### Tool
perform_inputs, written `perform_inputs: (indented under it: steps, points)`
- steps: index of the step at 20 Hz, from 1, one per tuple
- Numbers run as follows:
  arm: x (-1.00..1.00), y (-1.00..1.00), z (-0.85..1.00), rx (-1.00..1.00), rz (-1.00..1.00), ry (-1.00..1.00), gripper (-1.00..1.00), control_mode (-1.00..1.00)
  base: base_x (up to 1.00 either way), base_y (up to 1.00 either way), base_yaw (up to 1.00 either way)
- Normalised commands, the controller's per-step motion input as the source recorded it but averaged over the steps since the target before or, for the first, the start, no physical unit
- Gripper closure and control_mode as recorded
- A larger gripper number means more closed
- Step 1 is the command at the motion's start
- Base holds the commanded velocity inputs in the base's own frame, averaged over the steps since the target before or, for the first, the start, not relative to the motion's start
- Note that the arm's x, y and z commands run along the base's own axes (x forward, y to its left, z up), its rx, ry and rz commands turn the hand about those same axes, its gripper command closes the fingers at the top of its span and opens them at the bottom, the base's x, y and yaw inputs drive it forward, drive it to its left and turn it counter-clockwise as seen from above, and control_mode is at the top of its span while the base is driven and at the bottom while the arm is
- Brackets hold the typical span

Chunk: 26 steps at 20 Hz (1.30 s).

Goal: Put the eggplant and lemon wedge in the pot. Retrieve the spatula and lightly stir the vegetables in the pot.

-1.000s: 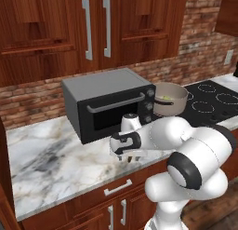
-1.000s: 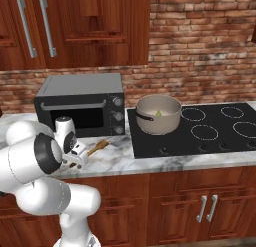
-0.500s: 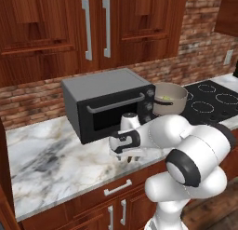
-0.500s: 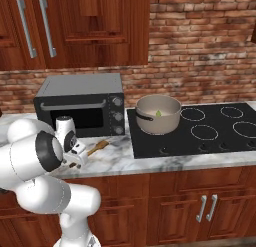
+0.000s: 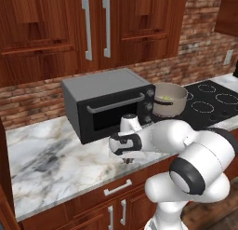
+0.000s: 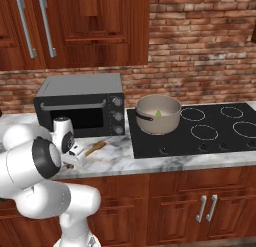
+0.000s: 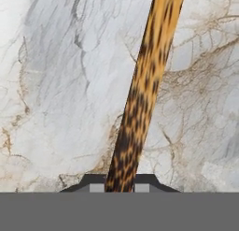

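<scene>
One gripper (image 7: 119, 182), low-centre in the hand view, now pinched onto the spatula (image 7: 142, 92) handle after standing wide a moment ago; pot (image 6: 158, 114), mid-frame on the stove, already holds the lemon wedge (image 6: 158, 113).

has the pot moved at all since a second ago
No. In the right base view the pot sits at the same back-left spot on the black cooktop, just right of the toaster oven, exactly as before.
</scene>
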Motion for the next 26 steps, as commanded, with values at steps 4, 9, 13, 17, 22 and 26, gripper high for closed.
perform_inputs:
  steps: [4, 9, 13, 17, 22, 26]
  points:
    - [-0.13, 0.0, 0.0, 0.0, 0.0, 0.0, 1.0, -1.0, 0.0, 0.0, 0.0]
    - [-0.17, -0.2, 0.22, 0.04, 0.03, -0.03, 1.0, -1.0, 0.0, 0.0, 0.0]
    - [-0.33, -0.36, 0.82, 0.08, 0.08, 0.0, 1.0, -1.0, 0.0, 0.0, 0.0]
    - [-0.58, -0.5, 1.0, 0.03, 0.13, 0.02, 1.0, -1.0, 0.0, 0.0, 0.0]
    - [-0.93, -0.61, 0.93, 0.0, 0.1, 0.06, 1.0, -1.0, 0.0, 0.0, 0.0]
    - [-0.86, -0.46, 0.93, 0.0, 0.11, 0.0, 1.0, -1.0, 0.0, 0.0, 0.0]
